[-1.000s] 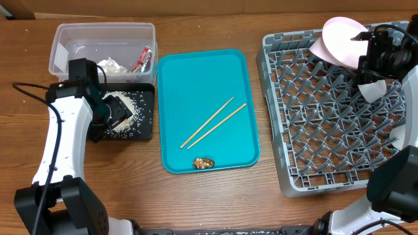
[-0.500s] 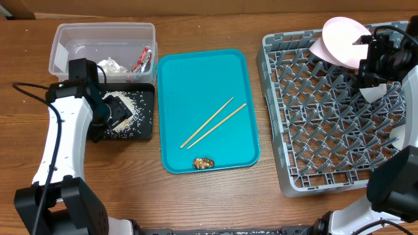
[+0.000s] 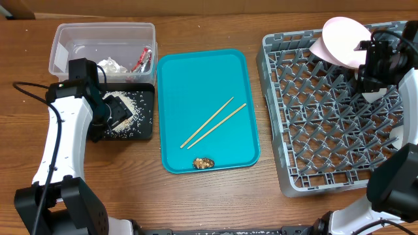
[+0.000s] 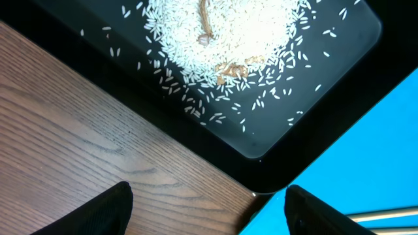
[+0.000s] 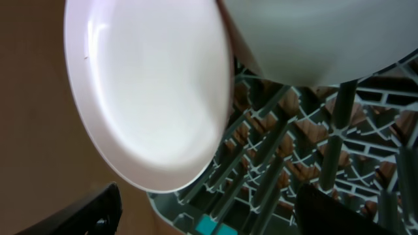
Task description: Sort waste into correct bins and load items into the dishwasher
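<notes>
Overhead, the two wooden chopsticks (image 3: 213, 122) are seen side by side on the teal tray (image 3: 196, 72), their long axis running from 8 o'clock to 2 o'clock. A brown food scrap (image 3: 203, 162) lies near the tray's 6 o'clock edge. The left gripper (image 3: 117, 111) is held over the black tray (image 3: 149, 127) of rice grains (image 3: 134, 104), so the chopsticks lie at its 3 o'clock. The right gripper (image 3: 371, 78) is placed over the dish rack (image 3: 287, 163), at 4 o'clock from the white plate (image 3: 343, 39) propped on the rack's far edge. The left arm is judged the nearer to the chopsticks, and a grasp would have to be made across that slanted axis. A crumpled wrapper (image 3: 142, 59) is contained in the clear tub (image 3: 65, 39).

From the left wrist, what is hidden overhead by the arm is shown: the fingers are spread apart with nothing between them, above the wooden table (image 4: 78, 143) just off the black tray's corner. The rice heap sits at 12 o'clock, and a sliver of chopstick is caught at 4 o'clock.

From the right wrist, the fingers are likewise seen parted and empty. The plate is leaned at 10 o'clock, a white bowl (image 5: 313, 39) rests at 1 o'clock, and the rack's pegs are seen beneath both.
</notes>
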{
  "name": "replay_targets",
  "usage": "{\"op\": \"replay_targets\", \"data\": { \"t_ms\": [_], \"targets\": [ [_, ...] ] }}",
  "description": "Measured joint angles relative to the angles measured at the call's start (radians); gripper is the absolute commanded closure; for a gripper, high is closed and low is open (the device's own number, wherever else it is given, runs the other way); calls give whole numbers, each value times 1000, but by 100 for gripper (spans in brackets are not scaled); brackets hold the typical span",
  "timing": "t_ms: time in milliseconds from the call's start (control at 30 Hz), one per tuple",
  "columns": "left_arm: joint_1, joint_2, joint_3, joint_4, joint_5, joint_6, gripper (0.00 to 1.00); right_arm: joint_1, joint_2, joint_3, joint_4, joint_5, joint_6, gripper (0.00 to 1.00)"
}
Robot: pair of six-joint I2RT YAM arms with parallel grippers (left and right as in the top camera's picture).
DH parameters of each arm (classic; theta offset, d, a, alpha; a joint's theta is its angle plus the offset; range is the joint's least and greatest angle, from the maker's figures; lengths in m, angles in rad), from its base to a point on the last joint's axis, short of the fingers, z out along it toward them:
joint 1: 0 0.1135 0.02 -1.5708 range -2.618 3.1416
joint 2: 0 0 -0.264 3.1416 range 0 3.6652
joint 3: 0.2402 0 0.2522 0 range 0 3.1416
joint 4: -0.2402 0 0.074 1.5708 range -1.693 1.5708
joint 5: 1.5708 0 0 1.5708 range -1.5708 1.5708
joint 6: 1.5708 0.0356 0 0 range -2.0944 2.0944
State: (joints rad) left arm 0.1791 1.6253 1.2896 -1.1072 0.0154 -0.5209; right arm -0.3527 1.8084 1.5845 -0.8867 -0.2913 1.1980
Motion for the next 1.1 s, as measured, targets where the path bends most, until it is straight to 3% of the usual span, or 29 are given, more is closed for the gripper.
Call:
{"op": "replay_targets", "data": {
  "t_ms": [200,733,1100],
  "targets": [
    [0,0,0,0,0,1,23,0,2,-83,166,4,20,13],
    [0,0,0,1,0,1,23,41,70,-87,223,51,29,15],
    [0,0,0,3,0,1,23,54,71,-87,228,124,29,24]
  ]
}}
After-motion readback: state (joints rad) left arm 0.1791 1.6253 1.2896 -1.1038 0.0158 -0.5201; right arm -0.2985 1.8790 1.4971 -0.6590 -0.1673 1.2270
